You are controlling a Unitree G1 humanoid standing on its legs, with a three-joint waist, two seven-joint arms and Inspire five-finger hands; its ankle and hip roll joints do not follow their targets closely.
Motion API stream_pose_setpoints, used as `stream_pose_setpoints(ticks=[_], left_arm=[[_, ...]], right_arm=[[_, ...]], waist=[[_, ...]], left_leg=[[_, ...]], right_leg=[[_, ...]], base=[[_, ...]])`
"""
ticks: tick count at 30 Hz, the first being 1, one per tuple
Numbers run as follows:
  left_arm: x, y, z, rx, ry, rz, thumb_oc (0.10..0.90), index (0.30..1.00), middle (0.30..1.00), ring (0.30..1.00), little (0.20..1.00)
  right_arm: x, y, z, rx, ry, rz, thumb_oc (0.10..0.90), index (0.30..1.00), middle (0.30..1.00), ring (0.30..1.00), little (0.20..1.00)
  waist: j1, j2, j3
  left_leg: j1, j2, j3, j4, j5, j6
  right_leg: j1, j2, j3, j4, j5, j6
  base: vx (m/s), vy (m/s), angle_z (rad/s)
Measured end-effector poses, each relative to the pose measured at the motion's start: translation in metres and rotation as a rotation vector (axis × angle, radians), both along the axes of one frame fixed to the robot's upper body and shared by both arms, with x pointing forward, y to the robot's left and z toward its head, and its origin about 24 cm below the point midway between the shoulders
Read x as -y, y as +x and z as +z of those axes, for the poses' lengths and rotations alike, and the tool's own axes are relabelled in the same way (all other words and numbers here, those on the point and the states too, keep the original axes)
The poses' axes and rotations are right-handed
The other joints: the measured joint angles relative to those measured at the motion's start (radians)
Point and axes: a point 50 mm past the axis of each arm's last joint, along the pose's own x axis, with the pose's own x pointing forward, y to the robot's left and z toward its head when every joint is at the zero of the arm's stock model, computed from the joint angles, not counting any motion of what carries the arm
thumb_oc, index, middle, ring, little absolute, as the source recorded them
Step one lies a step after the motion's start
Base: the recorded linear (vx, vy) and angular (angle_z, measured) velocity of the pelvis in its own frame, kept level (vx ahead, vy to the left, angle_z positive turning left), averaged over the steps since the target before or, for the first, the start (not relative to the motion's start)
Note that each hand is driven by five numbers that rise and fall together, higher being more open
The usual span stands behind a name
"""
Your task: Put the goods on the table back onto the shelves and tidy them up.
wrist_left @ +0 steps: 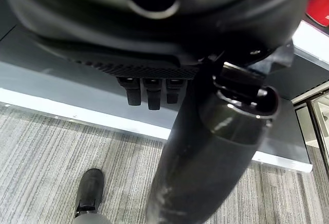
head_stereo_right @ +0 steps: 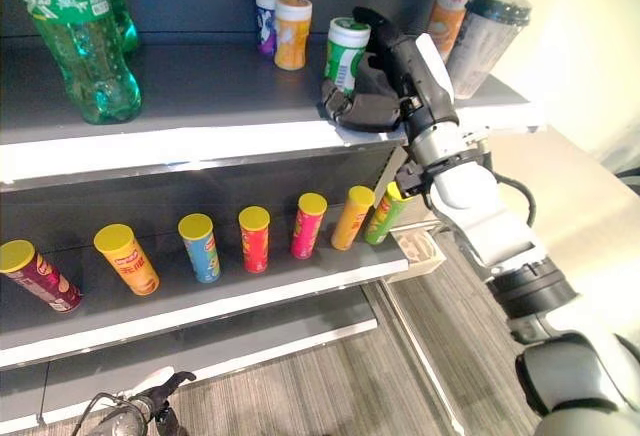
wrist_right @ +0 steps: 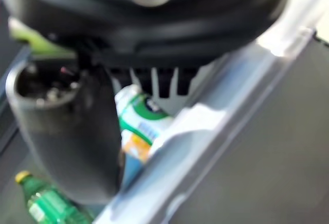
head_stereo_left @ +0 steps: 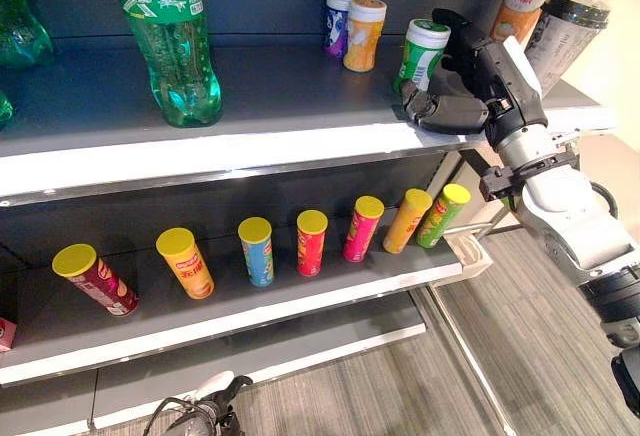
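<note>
A green-and-white canister (head_stereo_left: 425, 51) stands upright near the front right of the upper shelf (head_stereo_left: 250, 146). My right hand (head_stereo_left: 470, 91) reaches in from the right and wraps it, with the thumb across its base and fingers curled behind its top. The right wrist view shows the same canister (wrist_right: 139, 116) between the thumb and fingers of that hand (wrist_right: 154, 18). My left hand (head_stereo_left: 215, 401) hangs low by the floor, fingers relaxed, holding nothing; the left wrist view shows that hand (wrist_left: 154, 29) over the carpet.
A purple can (head_stereo_left: 340, 18) and an orange can (head_stereo_left: 364, 34) stand further back. Two cups (head_stereo_left: 545, 16) sit at the shelf's right end, and a green bottle (head_stereo_left: 172, 36) stands on its left. Several yellow-lidded chip tubes (head_stereo_left: 311, 241) lean in a row on the lower shelf.
</note>
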Motion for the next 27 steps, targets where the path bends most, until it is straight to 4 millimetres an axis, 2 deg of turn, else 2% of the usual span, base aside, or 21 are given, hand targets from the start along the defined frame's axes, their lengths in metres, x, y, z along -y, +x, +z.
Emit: stream_pose_setpoints(ticks=[27], left_arm=[[0.003, 0.001, 0.0, -0.002, -0.011, -0.006, 0.8, 0.9, 0.9, 0.9, 0.9]], right_arm=[[-0.015, -0.004, -0.009, 0.021, 0.042, 0.053, 0.8, 0.9, 0.9, 0.9, 0.9]], waist=[[0.0, -0.007, -0.003]], left_leg=[[0.004, 0.0, -0.001, 0.0, 0.0, 0.0]], right_leg=[[0.004, 0.0, 0.0, 0.0, 0.0, 0.0]], base=[[0.0, 0.0, 0.0]])
